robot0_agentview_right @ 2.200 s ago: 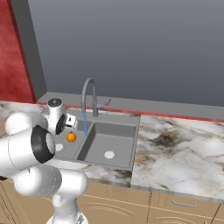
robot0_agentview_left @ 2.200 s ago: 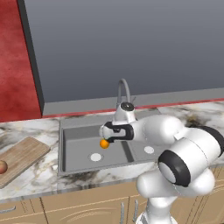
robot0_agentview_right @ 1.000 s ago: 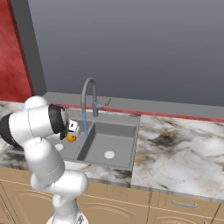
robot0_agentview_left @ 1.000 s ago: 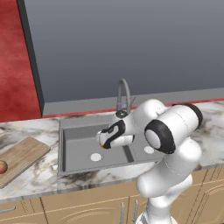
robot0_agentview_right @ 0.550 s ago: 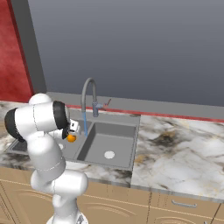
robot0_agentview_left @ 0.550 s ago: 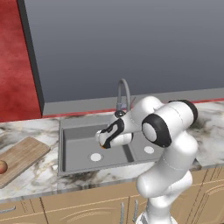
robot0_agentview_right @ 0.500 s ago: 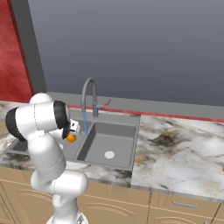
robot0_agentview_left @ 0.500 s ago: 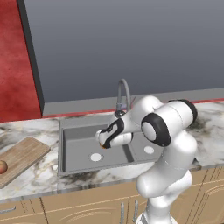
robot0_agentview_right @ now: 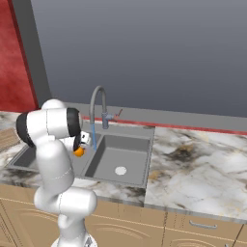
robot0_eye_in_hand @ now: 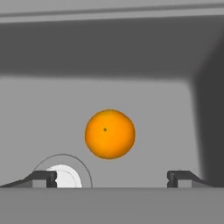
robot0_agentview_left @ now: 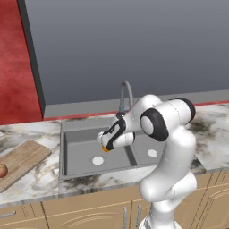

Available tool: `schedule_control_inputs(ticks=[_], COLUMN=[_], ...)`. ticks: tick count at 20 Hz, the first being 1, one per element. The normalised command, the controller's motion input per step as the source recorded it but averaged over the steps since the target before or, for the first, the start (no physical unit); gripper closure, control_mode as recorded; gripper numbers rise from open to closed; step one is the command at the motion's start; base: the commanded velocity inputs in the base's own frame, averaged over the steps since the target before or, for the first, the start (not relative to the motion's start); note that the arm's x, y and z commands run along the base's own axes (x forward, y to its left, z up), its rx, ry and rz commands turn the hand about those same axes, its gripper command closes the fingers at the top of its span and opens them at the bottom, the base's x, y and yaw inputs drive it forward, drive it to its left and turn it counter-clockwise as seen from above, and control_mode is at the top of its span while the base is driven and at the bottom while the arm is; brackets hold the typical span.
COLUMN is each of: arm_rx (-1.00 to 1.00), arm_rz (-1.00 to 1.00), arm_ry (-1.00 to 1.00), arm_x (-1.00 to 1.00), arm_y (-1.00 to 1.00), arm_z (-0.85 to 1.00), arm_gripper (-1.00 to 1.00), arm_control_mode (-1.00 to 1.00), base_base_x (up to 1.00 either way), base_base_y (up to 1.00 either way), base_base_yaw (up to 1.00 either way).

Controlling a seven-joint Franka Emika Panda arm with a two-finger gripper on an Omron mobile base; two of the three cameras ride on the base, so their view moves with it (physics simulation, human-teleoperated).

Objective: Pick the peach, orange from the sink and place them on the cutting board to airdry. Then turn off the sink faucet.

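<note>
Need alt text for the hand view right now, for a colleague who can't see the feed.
An orange lies on the grey floor of a sink basin, centred ahead of the open gripper, whose two dark fingertips stand wide apart and clear of it. A round white drain sits at lower left.

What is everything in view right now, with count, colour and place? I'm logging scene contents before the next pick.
orange: one, bright orange, on the floor of the sink basin, ahead of the open end effector.
peach: one, reddish-tan, on the cutting board at the left edge of the left base view.
cutting board: one, light-brown wood, on the counter left of the sink.
sink: one, grey metal, two basins with white drains, set in the counter.
sink faucet: one, grey gooseneck, behind the sink, blue stream running.
counter: one, marbled white and brown.
end effector: one, dark fingertips spread wide, holding nothing, just above the orange.
</note>
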Motion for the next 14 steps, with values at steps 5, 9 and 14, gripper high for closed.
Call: schedule_control_inputs(ticks=[5, 9, 14], arm_rx=[0.0, 0.0, 0.0], arm_rz=[0.0, 0.0, 0.0], arm_ry=[0.0, 0.0, 0.01], arm_x=[0.26, 0.14, 0.09], arm_y=[0.03, 0.1, 0.17], arm_z=[-0.22, -0.17, -0.16], arm_gripper=[-1.0, -1.0, -1.0], arm_control_mode=[-1.0, -1.0, -1.0], base_base_x=[0.0, 0.0, 0.0], base_base_y=[0.0, 0.0, 0.0], base_base_yaw=[0.0, 0.0, 0.0])
